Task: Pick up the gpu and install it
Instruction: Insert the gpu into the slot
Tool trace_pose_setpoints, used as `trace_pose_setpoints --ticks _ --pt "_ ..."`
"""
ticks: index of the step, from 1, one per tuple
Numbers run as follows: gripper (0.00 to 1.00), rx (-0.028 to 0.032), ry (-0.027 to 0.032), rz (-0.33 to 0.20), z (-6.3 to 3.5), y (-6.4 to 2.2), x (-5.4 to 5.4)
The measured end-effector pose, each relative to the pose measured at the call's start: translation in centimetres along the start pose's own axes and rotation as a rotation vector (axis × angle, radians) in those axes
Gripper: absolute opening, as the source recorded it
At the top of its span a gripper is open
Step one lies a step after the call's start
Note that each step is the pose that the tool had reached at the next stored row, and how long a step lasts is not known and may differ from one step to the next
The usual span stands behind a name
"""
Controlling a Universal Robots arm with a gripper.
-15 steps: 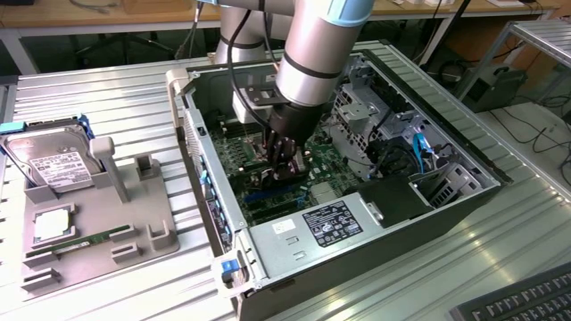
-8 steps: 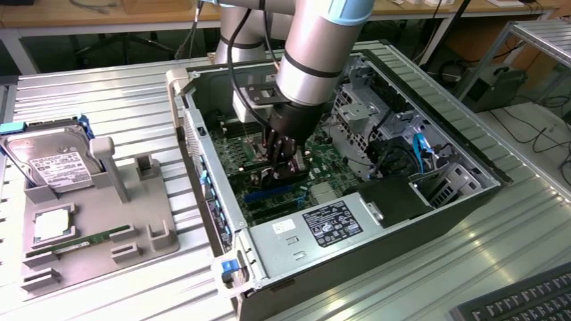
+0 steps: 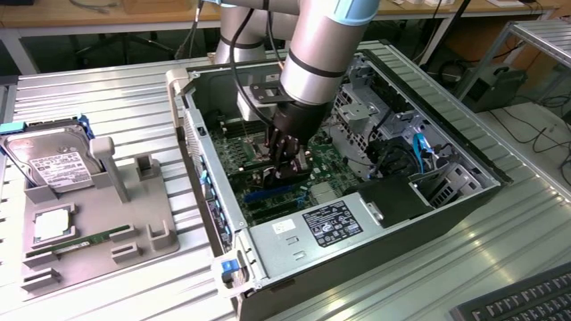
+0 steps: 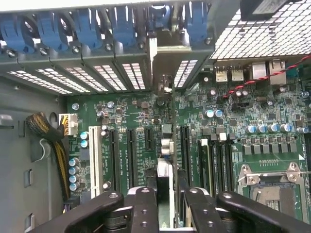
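My gripper [image 3: 287, 166] is lowered into the open computer case [image 3: 200, 144], just above the motherboard [image 3: 325, 164]. It is shut on the gpu [image 4: 165, 145], a thin black card seen edge-on between the fingers [image 4: 146, 204]. The card stands upright over the motherboard [image 4: 121, 111], between the rows of black expansion slots [image 4: 130, 150]. Its silver bracket end [image 4: 164, 60] reaches the case's rear slot openings beside the blue clips [image 4: 121, 26]. In the exterior view the gpu [image 3: 273, 178] is a dark shape under the fingers, next to a blue slot [image 3: 267, 195].
A grey fixture [image 3: 134, 221] on the exterior view's left holds a silver hard drive [image 3: 49, 160], a green memory stick [image 3: 80, 242] and a processor chip [image 3: 52, 224]. Inside the case are the power supply [image 3: 330, 224], drive cages [image 3: 370, 110] and cables [image 3: 419, 150]. A keyboard [image 3: 526, 301] lies at the near right.
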State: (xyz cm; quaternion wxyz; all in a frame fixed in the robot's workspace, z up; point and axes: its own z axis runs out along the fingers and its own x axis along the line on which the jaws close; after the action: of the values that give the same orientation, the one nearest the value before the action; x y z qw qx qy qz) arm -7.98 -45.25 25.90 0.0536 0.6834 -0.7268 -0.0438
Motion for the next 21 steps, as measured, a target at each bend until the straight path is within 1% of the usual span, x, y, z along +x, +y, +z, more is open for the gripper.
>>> trace_pose_setpoints --ticks 4,7,8,12,15,21 --pt "0.26 -0.0021 -0.0027 0.016 0.05 0.05 0.06" --pt "0.26 -0.0057 -0.0034 0.022 0.05 0.07 0.21" --pt "0.26 -0.0075 -0.0035 0.023 0.05 0.08 0.29" --pt "0.26 -0.0191 -0.003 0.025 0.09 0.25 0.67" --pt "0.26 -0.0251 -0.0026 0.024 0.11 0.35 0.8" --pt "0.26 -0.0259 -0.0022 0.023 0.19 0.38 0.68"
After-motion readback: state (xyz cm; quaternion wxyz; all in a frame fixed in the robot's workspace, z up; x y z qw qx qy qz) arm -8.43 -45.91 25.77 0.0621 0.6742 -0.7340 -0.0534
